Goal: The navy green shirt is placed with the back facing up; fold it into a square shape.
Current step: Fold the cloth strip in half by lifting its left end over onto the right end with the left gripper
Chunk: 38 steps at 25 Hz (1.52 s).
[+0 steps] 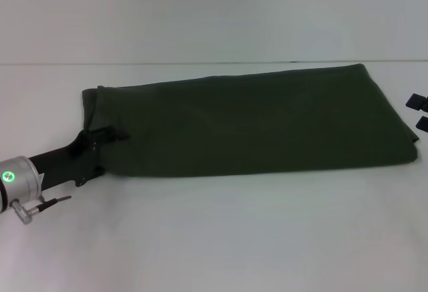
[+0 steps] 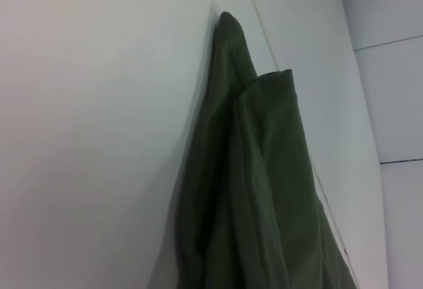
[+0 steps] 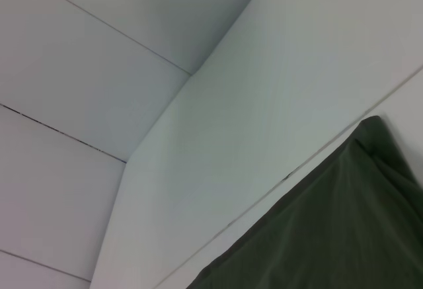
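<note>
1. You have the large dark olive-green soft-fabric shirt (image 1: 254, 121) lying across the far half of the white surface (image 1: 214, 238), already reduced to a long band that runs from near the left edge almost to the right edge. No sleeves stick out in the head view, so the lengthwise folds look done.
2. Your left gripper (image 1: 107, 135) sits at the left end of the band, its black fingers pressed into the cloth at the near-left corner. It seems still open at the shirt, though the cloth hides the tips, so treat that as a likely reading. The left wrist view shows the cloth bunched and gathered to a raised point, which is not yet held.
3. Your right gripper (image 1: 420, 111) is only partly in view at the right edge of the surface, just beside the right end of the shirt and apart from it. It is open.
4. What remains, by my judgement: the band is far longer than it is deep, so it is not yet square. You need at least one crosswise fold, bringing the left end over toward the right end.
</note>
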Available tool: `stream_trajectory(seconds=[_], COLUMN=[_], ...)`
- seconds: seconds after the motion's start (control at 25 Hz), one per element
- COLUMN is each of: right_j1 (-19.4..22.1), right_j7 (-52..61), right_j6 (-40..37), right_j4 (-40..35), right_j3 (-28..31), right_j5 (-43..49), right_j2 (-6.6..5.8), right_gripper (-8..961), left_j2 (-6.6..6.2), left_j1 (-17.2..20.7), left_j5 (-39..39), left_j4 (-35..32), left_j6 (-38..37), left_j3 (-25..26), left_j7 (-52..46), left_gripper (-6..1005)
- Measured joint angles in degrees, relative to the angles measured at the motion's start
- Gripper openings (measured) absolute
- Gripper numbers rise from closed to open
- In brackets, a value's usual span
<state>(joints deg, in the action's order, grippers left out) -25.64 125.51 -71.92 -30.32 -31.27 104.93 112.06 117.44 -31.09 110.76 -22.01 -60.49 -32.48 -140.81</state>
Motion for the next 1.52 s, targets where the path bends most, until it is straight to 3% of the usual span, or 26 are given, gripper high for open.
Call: stream_trajectory(seconds=[0.68, 1.0, 1.36, 1.52], right_j1=[0.0, -0.3, -0.4, -0.7], right_j7=[0.0, 0.0, 0.2, 0.4], right_j6=[-0.1, 1.5, 3.4, 3.8], right_j4=[0.0, 0.0, 0.0, 0.0], right_j3=[0.9, 1.5, 3.4, 3.7], right_j5=[0.0, 0.0, 0.0, 0.0], right_j2=[0.00, -0.06, -0.18, -0.18], right_gripper=[795, 795, 794, 794], left_j2=[0.09, 0.03, 0.05, 0.05], left_j1=[0.1, 3.0, 8.9, 10.1], left_j5=[-0.1, -0.2, -1.9, -2.9], left_j4=[-0.7, -4.1, -5.8, -6.1], left_j6=[-0.2, 3.9, 5.1, 4.7], left_j3=[0.1, 1.1, 11.2, 12.4], left_j7=[3.7, 7.7, 10.6, 11.2], left_gripper=[187, 89, 69, 72])
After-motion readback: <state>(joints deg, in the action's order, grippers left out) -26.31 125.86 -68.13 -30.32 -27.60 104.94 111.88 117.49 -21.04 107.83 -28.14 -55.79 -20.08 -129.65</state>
